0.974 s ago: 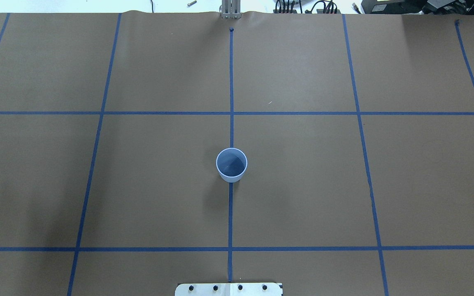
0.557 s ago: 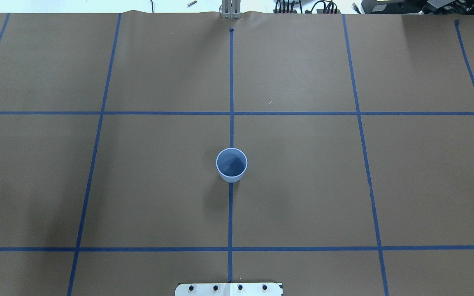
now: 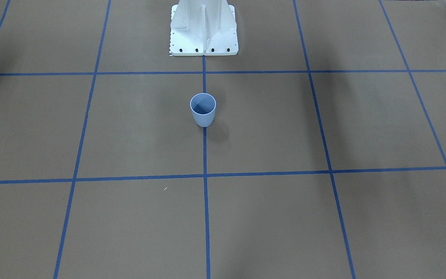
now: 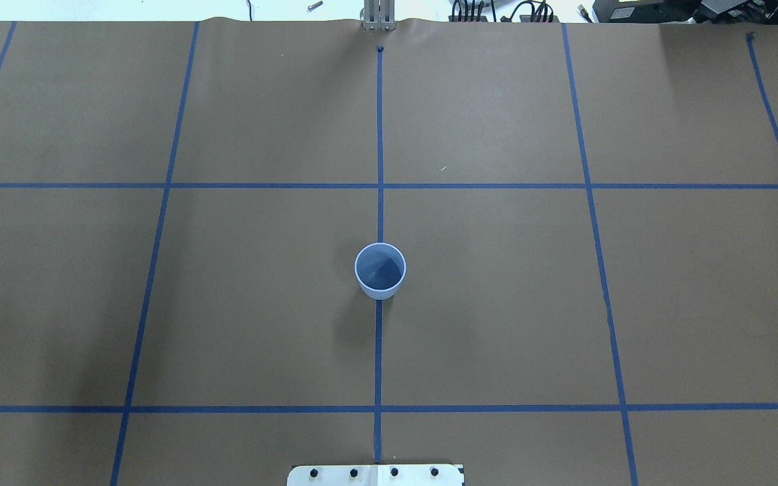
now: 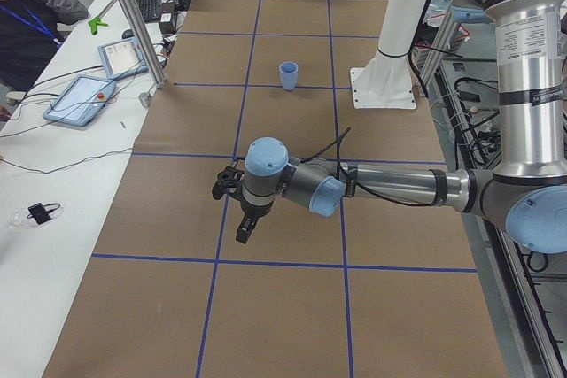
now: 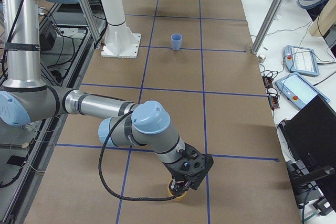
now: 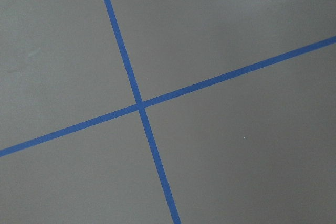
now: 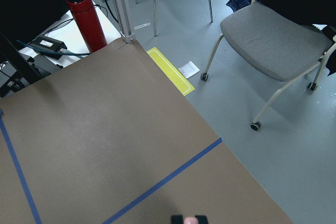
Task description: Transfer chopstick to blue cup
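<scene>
Brown paper [image 3: 91, 128] crossed by blue tape lines [image 3: 205, 155] covers the table in the front-facing view, and the blue cup [image 3: 203, 109] stands upright on the centre line, just below the white robot base [image 3: 203, 35] at top centre

Overhead, the cup [image 4: 380, 271] sits mid-frame, mouth up

From the left end, the left gripper [image 5: 244, 229] hangs over the paper at centre, well apart from the cup in the upper middle; how wide it stands I cannot tell

From the right end, the right gripper [image 6: 185, 181] is high above the table, its tip only lining up with a yellow cup [image 6: 176, 196] at the bottom edge

The left wrist view shows a tape crossing [image 7: 139, 104]

In the right wrist view, dark fingertips [image 8: 177, 218] at the bottom edge stand narrow, pinching the pale pink chopstick [image 8: 189, 222]
</scene>
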Robot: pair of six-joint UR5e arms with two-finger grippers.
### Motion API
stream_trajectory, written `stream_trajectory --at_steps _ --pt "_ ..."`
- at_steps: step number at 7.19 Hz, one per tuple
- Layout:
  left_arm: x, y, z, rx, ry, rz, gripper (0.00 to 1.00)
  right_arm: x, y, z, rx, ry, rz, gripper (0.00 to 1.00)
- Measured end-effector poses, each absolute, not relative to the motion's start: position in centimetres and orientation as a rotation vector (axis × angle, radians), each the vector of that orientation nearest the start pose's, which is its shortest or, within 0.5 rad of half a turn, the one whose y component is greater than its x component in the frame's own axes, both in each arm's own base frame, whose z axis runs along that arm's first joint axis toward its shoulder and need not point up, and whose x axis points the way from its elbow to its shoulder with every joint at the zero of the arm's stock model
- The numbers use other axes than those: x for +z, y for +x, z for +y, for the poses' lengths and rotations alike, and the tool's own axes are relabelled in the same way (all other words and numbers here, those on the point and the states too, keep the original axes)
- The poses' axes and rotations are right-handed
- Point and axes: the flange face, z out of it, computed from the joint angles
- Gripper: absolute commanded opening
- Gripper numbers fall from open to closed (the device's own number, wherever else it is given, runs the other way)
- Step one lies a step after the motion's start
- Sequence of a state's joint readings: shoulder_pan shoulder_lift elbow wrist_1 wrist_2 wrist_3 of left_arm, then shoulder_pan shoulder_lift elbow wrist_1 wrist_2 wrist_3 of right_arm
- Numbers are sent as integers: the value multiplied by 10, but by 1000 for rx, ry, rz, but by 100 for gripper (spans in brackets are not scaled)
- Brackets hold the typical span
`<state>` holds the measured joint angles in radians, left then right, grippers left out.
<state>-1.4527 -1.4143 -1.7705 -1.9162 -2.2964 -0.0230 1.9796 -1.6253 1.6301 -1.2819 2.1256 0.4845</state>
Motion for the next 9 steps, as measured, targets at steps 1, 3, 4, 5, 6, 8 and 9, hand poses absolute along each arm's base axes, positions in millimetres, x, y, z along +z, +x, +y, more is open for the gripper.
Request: stream_trajectory --at_steps 1,3,4,5,6,8,9 --pt "596 -14 -451 231 321 742 99 621 276 -424 782 293 -573 0" --pt "596 -14 -451 232 322 742 99 588 278 -443 752 344 -592 0" --pt "594 -14 -452 233 323 742 99 563 263 -460 704 370 -628 0" --pt "593 -13 -453 233 324 742 99 539 241 -479 648 386 -685 0" --pt "592 -13 -454 232 320 742 99 517 214 -497 598 385 -745 0" --pt "589 -11 -455 222 285 761 99 470 139 -536 554 344 -839 0" --pt "587 -9 -454 219 264 791 99 436 90 -551 556 315 -888 0"
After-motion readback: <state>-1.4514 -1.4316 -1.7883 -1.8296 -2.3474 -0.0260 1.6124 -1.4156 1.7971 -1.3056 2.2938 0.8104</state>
